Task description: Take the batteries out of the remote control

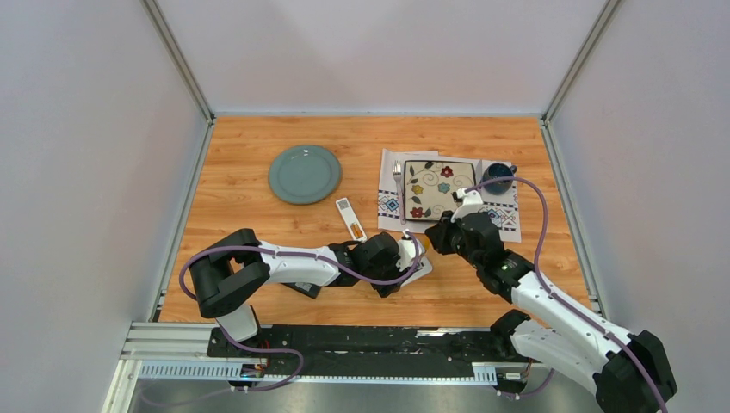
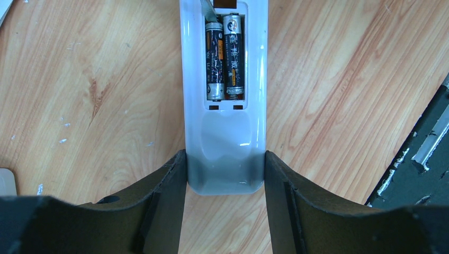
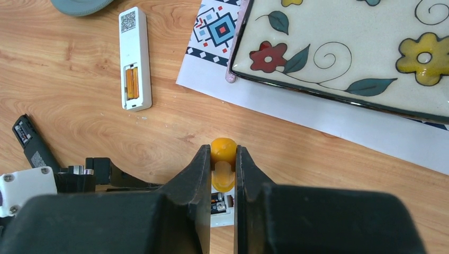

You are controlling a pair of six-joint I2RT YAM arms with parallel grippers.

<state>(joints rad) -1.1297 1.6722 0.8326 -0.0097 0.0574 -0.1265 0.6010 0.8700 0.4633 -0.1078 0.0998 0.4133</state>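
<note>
A white remote control [image 2: 225,148] lies back-up on the wood with its battery bay open. Two dark batteries [image 2: 224,58] lie side by side in the bay. My left gripper [image 2: 225,174] is shut on the remote's near end, one finger against each side. My right gripper [image 3: 223,159] is shut on the handle of an orange screwdriver [image 3: 223,151], directly above the bay, where the batteries [image 3: 217,201] show between its fingers. The screwdriver's grey blade [image 2: 208,7] reaches into the bay's far end. In the top view both grippers meet over the remote [image 1: 419,265].
A second white remote [image 3: 133,58] lies open with orange cells inside, left of a placemat [image 1: 508,215]. The placemat bears a floral square plate [image 1: 439,189], a fork [image 1: 399,185] and a dark cup [image 1: 498,178]. A teal plate [image 1: 304,173] sits behind. A black piece [image 3: 32,143] lies by my left arm.
</note>
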